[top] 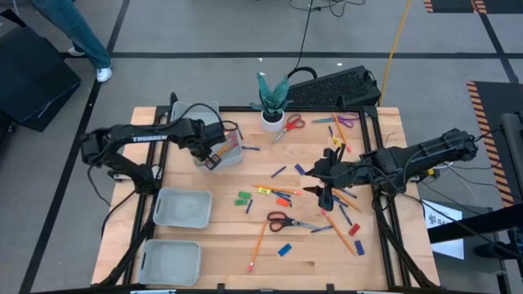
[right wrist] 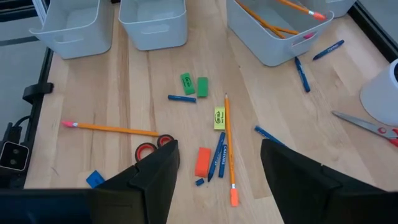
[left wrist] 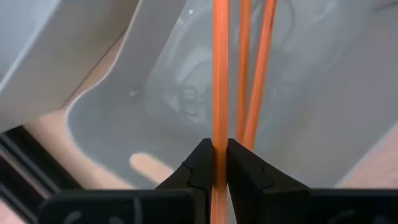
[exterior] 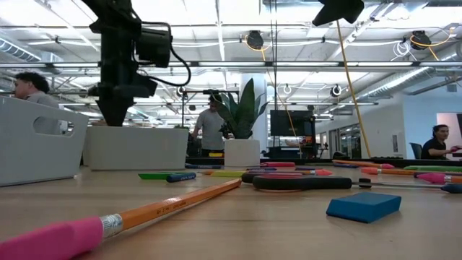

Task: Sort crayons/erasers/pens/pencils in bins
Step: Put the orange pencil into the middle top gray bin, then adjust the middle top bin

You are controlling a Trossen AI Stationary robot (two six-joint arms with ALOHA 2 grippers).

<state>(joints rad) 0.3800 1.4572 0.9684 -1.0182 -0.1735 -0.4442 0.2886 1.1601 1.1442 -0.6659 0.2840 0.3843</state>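
My left gripper [top: 214, 158] hovers over the far-left bin [top: 233, 153] and is shut on an orange pencil [left wrist: 219, 74]. Two more orange pencils [left wrist: 252, 68] lie in that bin. My right gripper [right wrist: 221, 186] stands open above the scattered pile at mid-table, over an orange pencil [right wrist: 229, 149], a red eraser [right wrist: 203, 161] and blue pens [right wrist: 219, 158], touching none of them. Green erasers [right wrist: 194, 85] and a yellow eraser [right wrist: 219, 118] lie flat on the wood. Two pale bins [top: 181, 207] [top: 172, 261] stand at the near left. My left gripper pinches the pencil's shaft [left wrist: 219, 144] between its two fingertips [left wrist: 202, 163]. The fingers come from above, pointing down into the bin, and the pencil runs on past them along their line. Whether its far end touches the bin floor I cannot tell.
Three scissors [top: 288, 220] [top: 291, 124] lie among the loose items, and a white plant pot [top: 272, 121] stands at the far edge. A pencil with a pink eraser [exterior: 144, 217] and a blue eraser [exterior: 363, 206] lie near the front edge. People stand beyond the table.
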